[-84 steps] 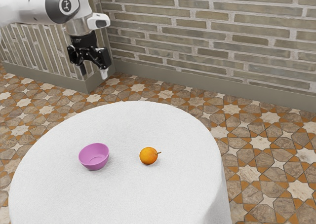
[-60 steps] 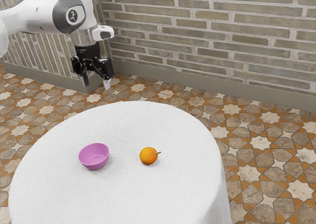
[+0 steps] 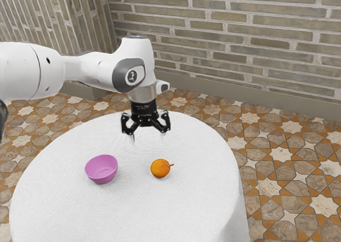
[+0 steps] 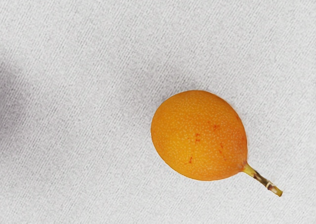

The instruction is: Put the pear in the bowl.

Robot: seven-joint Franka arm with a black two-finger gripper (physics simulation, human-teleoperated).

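**Bowl (image 3: 101, 170) empty, claw (image 3: 148, 138) spread, pear (image 3: 160, 168) ready for the taking**

From where I stand, the pink bowl sits upright on the white-clothed surface (image 3: 133, 218), nothing in it that I can see. Toward the exterior view's right of the bowl, up in the air, hangs the claw, parted wide with nothing in its grip. Farther that way, well apart from the bowl, the orange pear lies on the cloth, its stem (image 4: 264, 180) pointing away from the bowl. I'd guess it's light and fairly firm, with a smooth skin that could slip or bruise if squeezed hard, and a round body apt to roll if nudged. I'd take it gently across the fattest part, level on both sides, and leave that thin stem alone, since it might snap.
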